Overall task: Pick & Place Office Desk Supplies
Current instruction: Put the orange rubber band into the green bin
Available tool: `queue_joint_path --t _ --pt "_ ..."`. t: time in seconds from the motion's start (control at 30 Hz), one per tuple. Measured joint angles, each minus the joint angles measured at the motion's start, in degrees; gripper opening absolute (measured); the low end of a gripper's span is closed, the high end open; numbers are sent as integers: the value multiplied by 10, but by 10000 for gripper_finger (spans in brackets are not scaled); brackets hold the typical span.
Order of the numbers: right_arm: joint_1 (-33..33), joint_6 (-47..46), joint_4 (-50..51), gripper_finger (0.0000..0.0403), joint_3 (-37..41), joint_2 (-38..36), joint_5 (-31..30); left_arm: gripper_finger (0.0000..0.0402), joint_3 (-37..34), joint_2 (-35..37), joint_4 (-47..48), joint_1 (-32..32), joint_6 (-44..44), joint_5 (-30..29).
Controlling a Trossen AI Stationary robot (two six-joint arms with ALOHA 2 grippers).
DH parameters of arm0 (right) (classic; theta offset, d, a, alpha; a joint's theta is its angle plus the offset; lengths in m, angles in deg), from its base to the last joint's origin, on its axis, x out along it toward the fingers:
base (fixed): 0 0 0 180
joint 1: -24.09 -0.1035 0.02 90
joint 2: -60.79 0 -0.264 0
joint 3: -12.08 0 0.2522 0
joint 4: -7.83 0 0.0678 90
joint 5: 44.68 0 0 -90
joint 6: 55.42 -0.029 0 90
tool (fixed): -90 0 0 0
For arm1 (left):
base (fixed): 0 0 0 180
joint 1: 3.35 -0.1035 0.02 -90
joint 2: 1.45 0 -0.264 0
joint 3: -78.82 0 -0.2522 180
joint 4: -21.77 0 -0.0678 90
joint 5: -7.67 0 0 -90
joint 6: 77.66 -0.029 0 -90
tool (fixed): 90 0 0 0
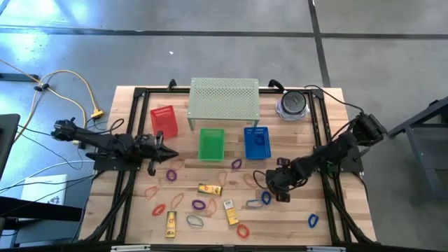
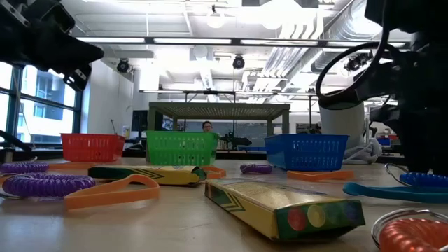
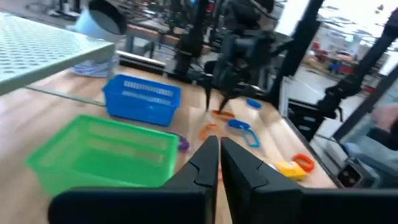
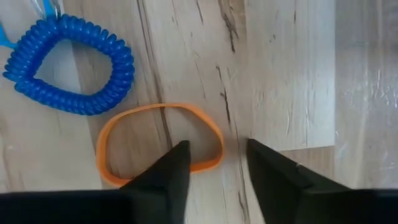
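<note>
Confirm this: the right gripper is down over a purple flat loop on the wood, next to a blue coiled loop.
Not quite. The loop under the right gripper is orange, not purple, as the right wrist view shows. The rest holds: it lies flat on the wood beside the blue coiled loop.

You have three mesh baskets on the table (image 1: 133, 105): one red basket (image 1: 164, 121), one green basket (image 1: 211, 144), one blue basket (image 1: 257, 142). You have one pale green perforated shelf (image 1: 224, 99). You can count three yellow packets (image 1: 210, 189) (image 1: 230, 211) (image 1: 171, 224). The small loops are too many and too small for you to count exactly.
</note>
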Motion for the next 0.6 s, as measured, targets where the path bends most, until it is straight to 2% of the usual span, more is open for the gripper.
queue_joint_path --t 0.23,0.43,0.6 --pt "10 12 -4 11 0 0 9 80 0 -150 -181 52 -54 1" --pt "7 32 20 3 -25 -8 -4 146 1 -279 -350 91 -96 0" --pt "-4 68 85 2 -98 -18 -56 166 1 -355 -444 97 -113 -14"
